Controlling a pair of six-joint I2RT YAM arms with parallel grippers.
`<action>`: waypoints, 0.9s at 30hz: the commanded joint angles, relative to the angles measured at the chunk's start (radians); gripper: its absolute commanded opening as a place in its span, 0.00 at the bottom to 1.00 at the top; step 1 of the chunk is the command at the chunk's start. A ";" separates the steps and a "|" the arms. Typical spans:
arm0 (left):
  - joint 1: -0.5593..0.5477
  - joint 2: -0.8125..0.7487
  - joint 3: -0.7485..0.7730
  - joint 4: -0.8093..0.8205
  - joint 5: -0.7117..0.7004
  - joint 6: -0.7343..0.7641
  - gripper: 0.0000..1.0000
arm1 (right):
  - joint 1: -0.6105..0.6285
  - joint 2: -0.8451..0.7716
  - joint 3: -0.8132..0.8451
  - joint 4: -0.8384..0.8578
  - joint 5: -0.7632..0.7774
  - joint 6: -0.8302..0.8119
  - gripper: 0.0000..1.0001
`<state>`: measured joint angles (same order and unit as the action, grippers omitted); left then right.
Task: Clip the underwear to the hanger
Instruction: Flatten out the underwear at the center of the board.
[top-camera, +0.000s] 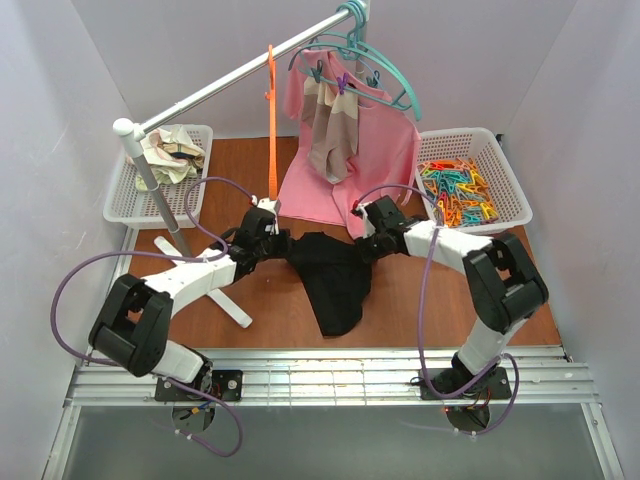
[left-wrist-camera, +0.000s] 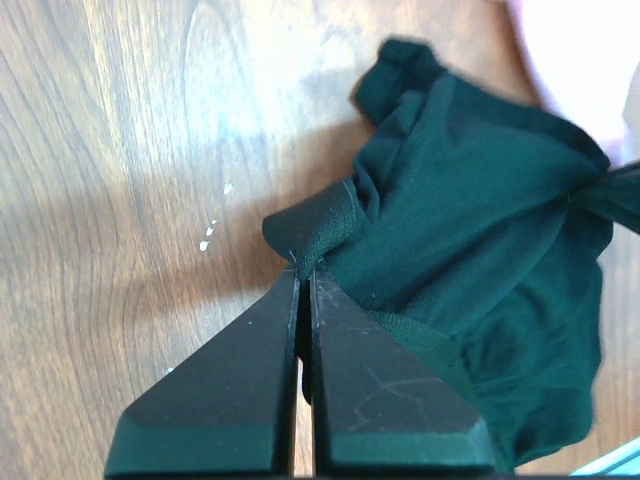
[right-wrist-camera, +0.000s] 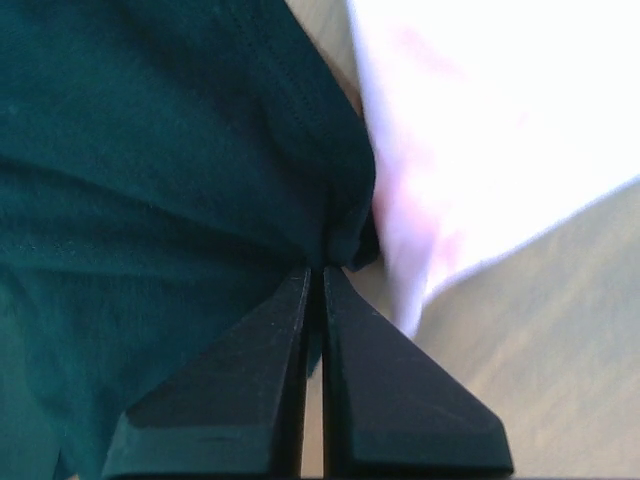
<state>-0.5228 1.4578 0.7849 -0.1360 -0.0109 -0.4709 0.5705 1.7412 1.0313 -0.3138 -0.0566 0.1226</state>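
Left fingers (left-wrist-camera: 240, 400), pressed together, pinch one corner of the black underwear (top-camera: 335, 285) over the middle of the worktop (top-camera: 430, 300). Right fingers (right-wrist-camera: 400, 400) pinch the opposite corner. Only the overhead view shows the orange hanger (top-camera: 271, 120), hanging from the rail (top-camera: 230, 85) near the far edge.

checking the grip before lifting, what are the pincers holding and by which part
Both hold the underwear: the left pincer is shut on a bunched edge at one end, the right pincer on a fold at the opposite end.
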 joint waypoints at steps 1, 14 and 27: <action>0.000 -0.105 0.004 -0.020 -0.008 0.029 0.00 | 0.002 -0.177 -0.008 -0.105 0.032 -0.014 0.01; -0.011 -0.264 0.023 -0.022 0.175 0.025 0.00 | 0.014 -0.637 0.010 -0.372 0.144 0.063 0.01; -0.011 0.065 0.201 0.069 0.108 0.152 0.00 | -0.001 -0.387 0.027 -0.199 0.230 -0.024 0.01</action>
<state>-0.5346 1.4799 0.8837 -0.0990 0.1394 -0.3843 0.5819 1.2778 0.9775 -0.5892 0.1200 0.1448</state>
